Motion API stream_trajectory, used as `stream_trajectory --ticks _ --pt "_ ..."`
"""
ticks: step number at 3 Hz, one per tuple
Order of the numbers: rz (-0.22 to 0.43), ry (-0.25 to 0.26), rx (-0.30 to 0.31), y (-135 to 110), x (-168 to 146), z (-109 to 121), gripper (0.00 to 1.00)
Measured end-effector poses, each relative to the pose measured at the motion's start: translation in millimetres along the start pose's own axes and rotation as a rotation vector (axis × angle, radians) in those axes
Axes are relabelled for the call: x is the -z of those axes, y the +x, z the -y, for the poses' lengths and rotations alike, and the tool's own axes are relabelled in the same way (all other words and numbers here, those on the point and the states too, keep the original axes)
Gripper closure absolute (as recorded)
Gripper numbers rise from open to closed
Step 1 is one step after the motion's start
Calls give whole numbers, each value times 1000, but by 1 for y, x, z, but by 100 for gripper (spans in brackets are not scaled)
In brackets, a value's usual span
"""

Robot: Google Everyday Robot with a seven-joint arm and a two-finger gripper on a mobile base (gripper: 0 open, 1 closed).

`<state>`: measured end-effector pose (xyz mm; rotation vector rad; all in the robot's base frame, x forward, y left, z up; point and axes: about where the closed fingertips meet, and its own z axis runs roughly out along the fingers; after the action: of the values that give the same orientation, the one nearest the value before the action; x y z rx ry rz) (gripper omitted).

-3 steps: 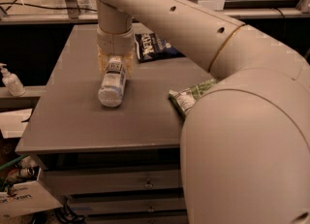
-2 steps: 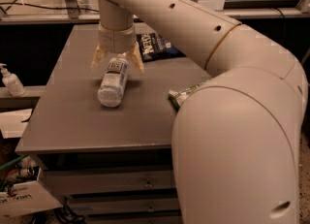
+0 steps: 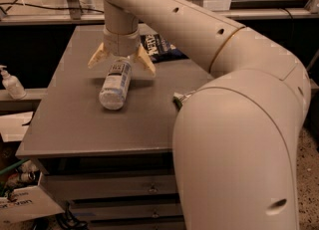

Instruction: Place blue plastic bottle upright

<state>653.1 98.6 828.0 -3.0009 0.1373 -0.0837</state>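
On the grey table (image 3: 75,124), near its middle, the blue plastic bottle (image 3: 115,85) lies on its side, with one end toward the camera and the other end under the gripper (image 3: 121,63). A few seconds ago the two fingers (image 3: 145,62) are close together around the far part of the bottle. Now they stand wide apart, one on each side of it, and hold nothing. The bottle itself is almost in the same place as before and is not lifted at all.

I judge from this that the grasp is released or is being arranged again, so the task is not yet advanced: the bottle is still flat and needs a new, firm hold before it can be tipped onto its base.

The bottle is of clear, thin plastic with a ribbed body, and a white-and-blue label goes around its middle. The end near the camera is round and pale. I cannot tell if this is the base or the cap, because the other end is hidden by the gripper. Such a round, light body probably rolls easily on the smooth, matte table top.

The fingers are pale, wedge-shaped and flat. The arm (image 3: 214,40) is a thick, smooth, cream tube with small dark holes in a row, and it fills the right side of the view. Behind the gripper lies a dark, shiny snack bag (image 3: 158,48), and at the far left a white pump dispenser (image 3: 10,81) stands on a lower ledge.
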Motion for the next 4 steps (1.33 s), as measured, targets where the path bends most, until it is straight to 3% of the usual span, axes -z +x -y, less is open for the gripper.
stream_trajectory --ticks 1,3,4 --pt "-17 -8 16 7 -4 1 16" --pt "-36 -19 25 13 -3 2 64" --pt "-48 -5 29 15 10 18 87"
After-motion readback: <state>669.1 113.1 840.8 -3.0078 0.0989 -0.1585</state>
